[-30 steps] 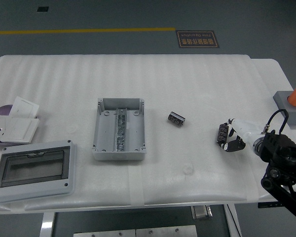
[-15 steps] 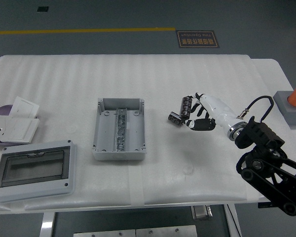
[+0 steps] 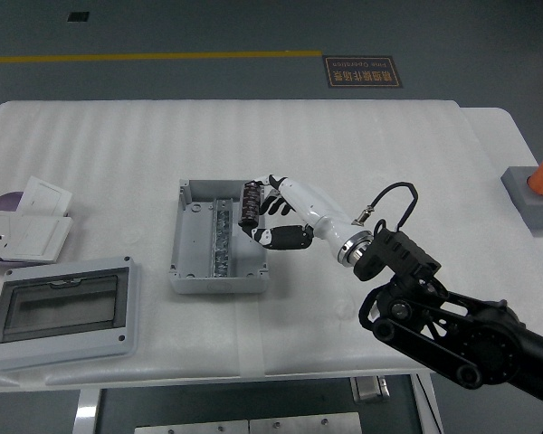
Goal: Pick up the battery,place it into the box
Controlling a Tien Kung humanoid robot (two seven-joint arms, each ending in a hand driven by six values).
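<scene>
While the right hand (image 3: 270,210) hangs over the box (image 3: 219,236), its fingers look pinched on the battery (image 3: 250,206), held upright above the box's right side; left arm's nowhere visible.

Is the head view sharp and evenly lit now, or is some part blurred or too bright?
Head view: lighting is soft and even, shadows faint; the white table is bright but keeps its ridged texture; the right hand over the grey box looks slightly soft, but what its fingers hold can be made out clearly.
</scene>
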